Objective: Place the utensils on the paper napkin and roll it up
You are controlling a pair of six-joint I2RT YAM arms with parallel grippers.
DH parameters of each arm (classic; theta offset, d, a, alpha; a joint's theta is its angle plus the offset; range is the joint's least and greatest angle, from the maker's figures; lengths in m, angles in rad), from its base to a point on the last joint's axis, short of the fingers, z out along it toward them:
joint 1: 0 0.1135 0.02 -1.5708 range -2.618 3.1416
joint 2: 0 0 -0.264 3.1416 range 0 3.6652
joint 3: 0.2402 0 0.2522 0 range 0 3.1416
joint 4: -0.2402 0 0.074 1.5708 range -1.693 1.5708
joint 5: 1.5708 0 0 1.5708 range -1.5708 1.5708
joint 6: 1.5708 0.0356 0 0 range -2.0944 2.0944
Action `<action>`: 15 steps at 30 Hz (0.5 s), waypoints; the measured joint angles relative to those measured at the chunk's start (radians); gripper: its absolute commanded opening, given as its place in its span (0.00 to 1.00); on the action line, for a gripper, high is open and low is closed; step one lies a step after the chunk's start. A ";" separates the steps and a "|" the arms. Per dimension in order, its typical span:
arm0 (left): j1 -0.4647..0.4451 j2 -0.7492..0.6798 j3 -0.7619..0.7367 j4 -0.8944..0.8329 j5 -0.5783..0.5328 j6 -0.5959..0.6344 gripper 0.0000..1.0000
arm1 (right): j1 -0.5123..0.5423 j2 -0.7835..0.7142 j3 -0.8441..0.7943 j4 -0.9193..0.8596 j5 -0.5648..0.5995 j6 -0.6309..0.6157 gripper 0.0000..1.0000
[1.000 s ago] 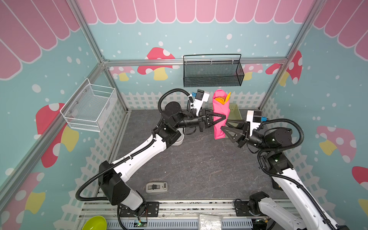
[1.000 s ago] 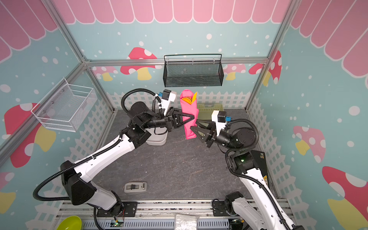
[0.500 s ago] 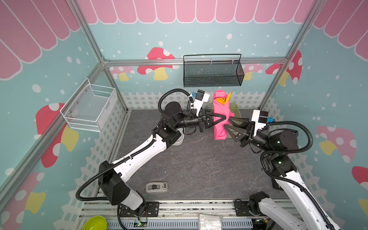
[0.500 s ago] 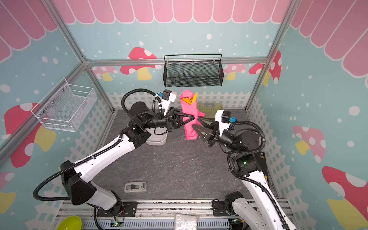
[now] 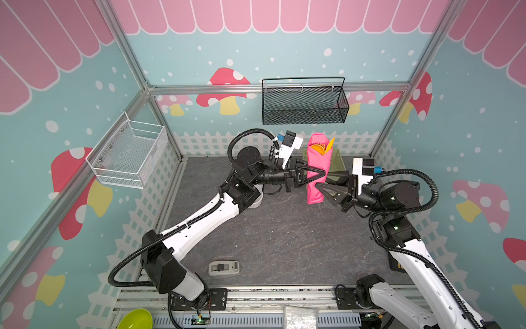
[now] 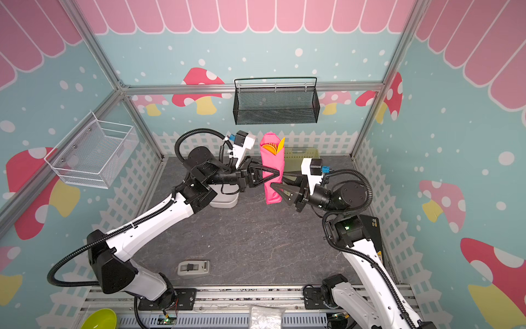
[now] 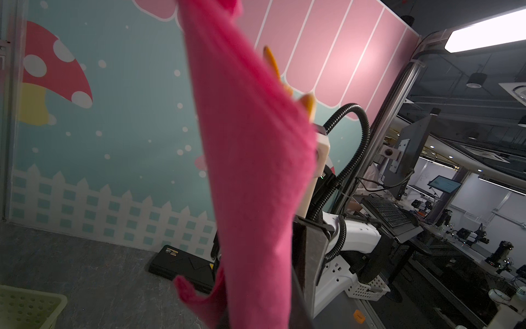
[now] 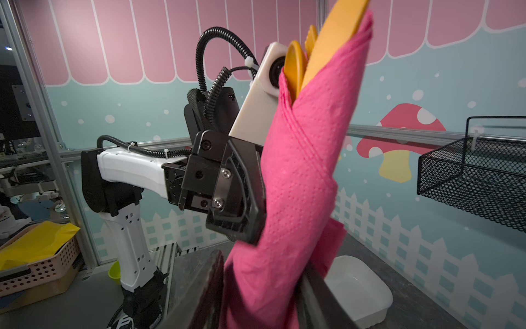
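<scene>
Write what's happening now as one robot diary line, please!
stage: roll made, held upright in air | left gripper: shut on paper napkin | utensils: poke from top | right gripper: straddles lower end, grip unclear

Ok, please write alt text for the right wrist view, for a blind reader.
A rolled pink paper napkin stands nearly upright, orange utensils poking from its top; the left gripper clamps its middle, and the right gripper straddles its lower end.

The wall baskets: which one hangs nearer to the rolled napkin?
The black mesh basket on the back wall, above the napkin roll in a top view; the white wire basket hangs away on the side wall.
</scene>
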 measured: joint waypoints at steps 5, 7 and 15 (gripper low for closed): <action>0.000 0.000 0.000 0.000 0.002 0.001 0.01 | 0.000 0.005 0.000 0.000 -0.035 0.015 0.40; 0.000 0.000 0.000 0.000 0.002 0.004 0.01 | 0.000 0.002 0.000 0.000 -0.042 0.016 0.40; -0.001 -0.029 -0.010 -0.001 -0.028 0.029 0.01 | 0.000 -0.015 0.000 -0.001 -0.068 0.021 0.41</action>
